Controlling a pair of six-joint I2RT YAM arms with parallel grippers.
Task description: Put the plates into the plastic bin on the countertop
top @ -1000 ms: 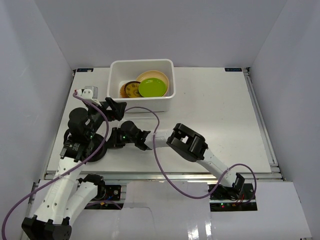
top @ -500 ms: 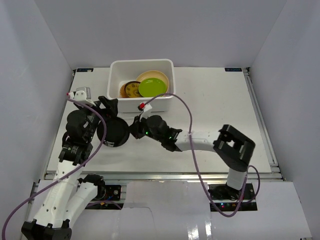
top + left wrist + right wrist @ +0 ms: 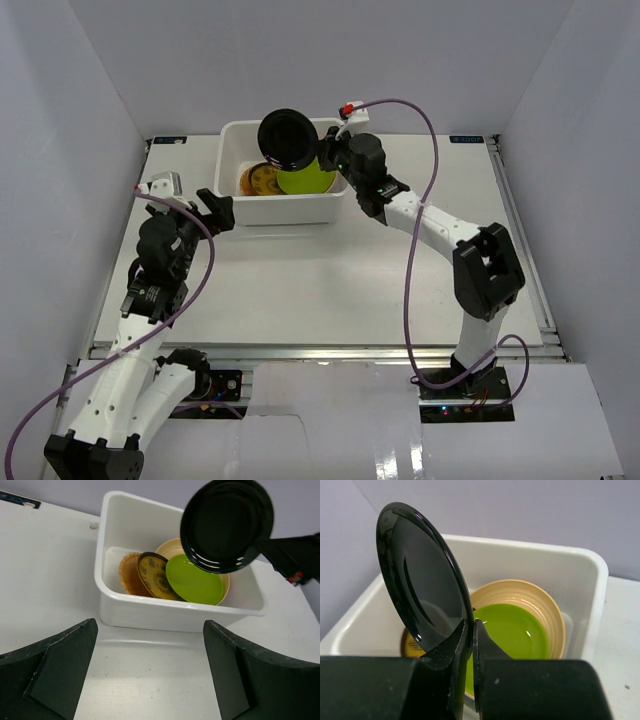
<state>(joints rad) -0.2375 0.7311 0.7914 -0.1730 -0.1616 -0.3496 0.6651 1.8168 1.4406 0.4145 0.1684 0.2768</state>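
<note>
My right gripper [image 3: 328, 152] is shut on the rim of a round black plate [image 3: 289, 138] and holds it tilted above the white plastic bin [image 3: 236, 134]. In the right wrist view the gripper [image 3: 472, 626] pinches the black plate [image 3: 420, 580] on edge over the bin [image 3: 585, 565]. Inside lie a lime green plate [image 3: 305, 178] on a tan plate [image 3: 535, 597] and a patterned yellow-brown plate [image 3: 262, 181]. My left gripper [image 3: 215, 212] is open and empty in front of the bin's near left corner. In the left wrist view its gripper [image 3: 150, 675] faces the bin [image 3: 150, 617].
The bin stands at the back of the white countertop [image 3: 400, 270], close to the back wall. Metal rails [image 3: 525, 250] run along the right edge. White walls enclose three sides. Purple cables trail from both arms.
My right gripper has lifted the black plate from the countertop near the left gripper, carried it back and raised it over the bin. The left gripper has stayed about in place, now empty-fronted.
</note>
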